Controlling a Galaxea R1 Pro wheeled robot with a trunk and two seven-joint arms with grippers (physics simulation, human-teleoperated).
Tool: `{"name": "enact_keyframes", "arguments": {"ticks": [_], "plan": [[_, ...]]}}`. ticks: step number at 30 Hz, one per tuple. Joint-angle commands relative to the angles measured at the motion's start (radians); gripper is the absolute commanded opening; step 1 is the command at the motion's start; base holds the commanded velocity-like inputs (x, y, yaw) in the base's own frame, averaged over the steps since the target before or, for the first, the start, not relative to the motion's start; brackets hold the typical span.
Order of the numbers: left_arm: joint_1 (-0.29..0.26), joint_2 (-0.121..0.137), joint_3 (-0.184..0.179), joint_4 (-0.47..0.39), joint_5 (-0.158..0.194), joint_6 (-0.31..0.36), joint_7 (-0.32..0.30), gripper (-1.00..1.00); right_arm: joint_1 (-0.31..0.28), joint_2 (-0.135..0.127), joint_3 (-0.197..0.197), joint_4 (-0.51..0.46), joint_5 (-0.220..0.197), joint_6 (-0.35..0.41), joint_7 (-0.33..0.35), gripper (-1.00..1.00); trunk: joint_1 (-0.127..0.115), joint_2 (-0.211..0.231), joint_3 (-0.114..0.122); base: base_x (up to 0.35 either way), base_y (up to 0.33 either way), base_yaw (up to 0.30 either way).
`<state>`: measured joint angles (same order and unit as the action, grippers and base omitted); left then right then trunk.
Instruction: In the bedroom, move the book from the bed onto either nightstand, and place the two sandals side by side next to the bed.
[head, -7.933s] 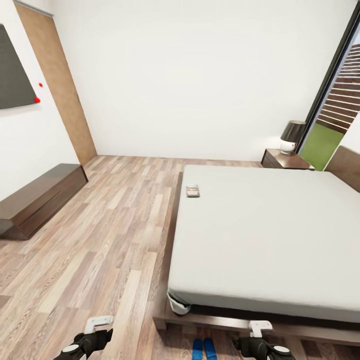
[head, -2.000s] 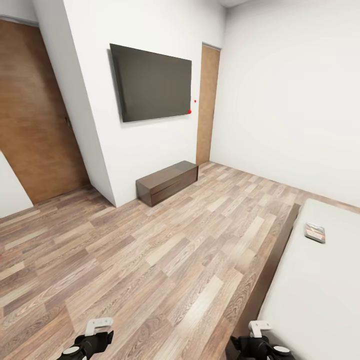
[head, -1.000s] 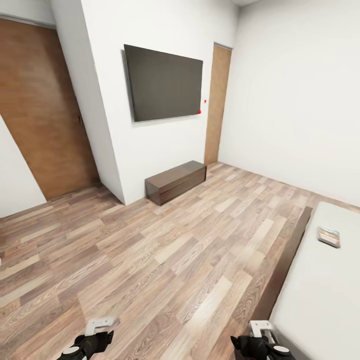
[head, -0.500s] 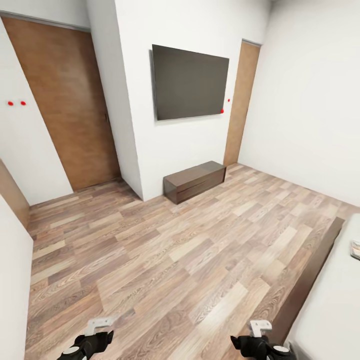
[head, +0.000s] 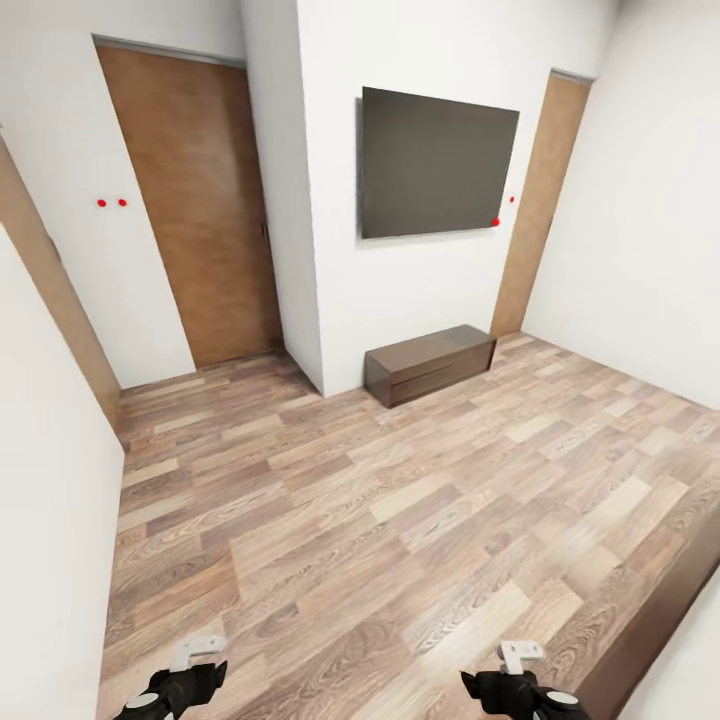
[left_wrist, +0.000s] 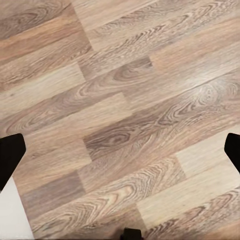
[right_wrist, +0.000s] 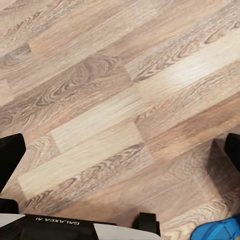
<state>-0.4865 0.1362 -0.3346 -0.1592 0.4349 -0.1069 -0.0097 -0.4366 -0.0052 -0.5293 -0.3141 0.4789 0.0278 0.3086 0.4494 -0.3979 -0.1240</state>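
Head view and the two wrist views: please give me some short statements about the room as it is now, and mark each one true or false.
1. A dark television hangs on the white wall. True.
2. The long low cabinet stands under the television. True.
3. The book lies on the cabinet. False: its top is bare.
4. The right gripper holds a sandal. False: its jaws are open, with a blue sandal on the floor.
5. The left gripper is open. True.

Home bedroom, wall television (head: 438, 163), wooden doors (head: 195, 205)
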Motion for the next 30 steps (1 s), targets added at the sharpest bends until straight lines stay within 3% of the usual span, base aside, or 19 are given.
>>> {"name": "enact_keyframes", "arguments": {"ticks": [1, 14, 30], "plan": [[-0.001, 0.000, -0.008, 0.001, 0.010, -0.004, -0.001, 1.00, -0.001, 0.001, -0.008, -0.002, 0.007, 0.003, 0.008, 1.00, 0.001, -0.002, -0.002, 0.000, 0.000, 0.252], [-0.001, 0.000, -0.009, 0.001, 0.010, -0.003, -0.001, 1.00, -0.001, 0.000, -0.008, -0.002, 0.007, 0.003, 0.009, 1.00, 0.001, -0.002, -0.001, 0.000, 0.000, 0.084], [-0.001, 0.000, -0.009, 0.001, 0.010, -0.003, -0.001, 1.00, 0.000, 0.001, -0.008, -0.001, 0.007, 0.003, 0.009, 1.00, 0.001, -0.002, 0.020, 0.038, 0.000, 0.006]]}}
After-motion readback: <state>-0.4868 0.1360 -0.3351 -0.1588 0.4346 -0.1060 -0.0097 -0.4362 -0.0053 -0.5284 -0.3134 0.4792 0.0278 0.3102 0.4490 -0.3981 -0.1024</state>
